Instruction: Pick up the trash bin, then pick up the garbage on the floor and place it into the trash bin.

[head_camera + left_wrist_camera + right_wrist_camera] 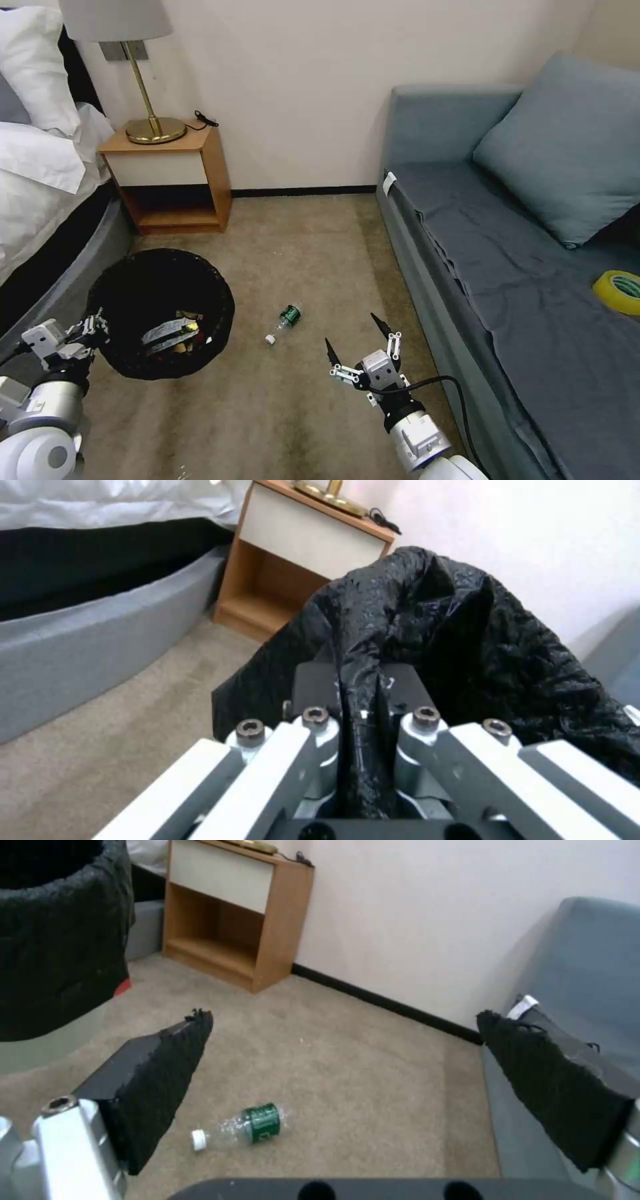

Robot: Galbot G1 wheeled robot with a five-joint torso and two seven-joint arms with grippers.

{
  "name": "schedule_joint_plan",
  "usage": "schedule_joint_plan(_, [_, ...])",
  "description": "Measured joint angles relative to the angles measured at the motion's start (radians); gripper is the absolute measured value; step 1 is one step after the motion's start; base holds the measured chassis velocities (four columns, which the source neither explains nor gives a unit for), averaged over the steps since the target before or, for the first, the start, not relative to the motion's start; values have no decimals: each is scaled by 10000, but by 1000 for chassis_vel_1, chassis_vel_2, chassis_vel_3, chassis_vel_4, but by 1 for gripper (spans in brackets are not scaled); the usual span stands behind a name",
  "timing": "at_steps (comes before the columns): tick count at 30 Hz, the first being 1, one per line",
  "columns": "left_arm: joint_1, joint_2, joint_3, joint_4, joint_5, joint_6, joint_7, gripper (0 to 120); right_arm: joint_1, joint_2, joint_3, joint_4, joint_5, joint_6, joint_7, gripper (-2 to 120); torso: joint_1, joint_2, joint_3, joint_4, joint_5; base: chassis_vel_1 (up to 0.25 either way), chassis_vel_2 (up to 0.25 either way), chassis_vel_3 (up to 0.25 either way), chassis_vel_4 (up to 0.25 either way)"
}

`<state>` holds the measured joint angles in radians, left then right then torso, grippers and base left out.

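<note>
The trash bin (220, 300), round and lined with a crinkled black bag, hangs low over the carpet on my left. My left gripper (99, 325) is shut on its near rim, and the left wrist view shows the bag (467, 645) pinched between the fingers (313, 680). Litter lies inside the bin, including a yellow-silver wrapper (170, 331). A small clear bottle with a green label (285, 320) lies on its side on the carpet. My right gripper (353, 333) hovers open just short of it, a little to its right. In the right wrist view the bottle (247, 1130) lies below the spread fingers (167, 1075).
A wooden nightstand (173, 173) with a brass lamp (147, 100) stands against the far wall. The bed (40, 167) runs along the left. A grey-blue sofa (507, 253) with a cushion (567, 147) lines the right, with a yellow tape roll (620, 290) on it.
</note>
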<state>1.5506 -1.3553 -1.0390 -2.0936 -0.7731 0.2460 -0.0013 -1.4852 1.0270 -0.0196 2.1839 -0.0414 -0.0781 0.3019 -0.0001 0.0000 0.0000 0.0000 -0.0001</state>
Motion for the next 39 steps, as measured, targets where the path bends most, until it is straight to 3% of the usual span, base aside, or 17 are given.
schedule_joint_plan(12, [-58, 27, -50, 43, -13, 5, 92, 6, 242, -32, -135, -123, 149, -40, 141, 100, 0, 0, 0, 0, 2, -19, 21, 22, -18])
schedule_joint_plan(39, [-76, 30, -195, 120, -60, 16, 149, 6, 674, -78, -469, -390, 398, -100, 220, 100, 1, 0, -1, 0, 1, -90, 89, 95, -93])
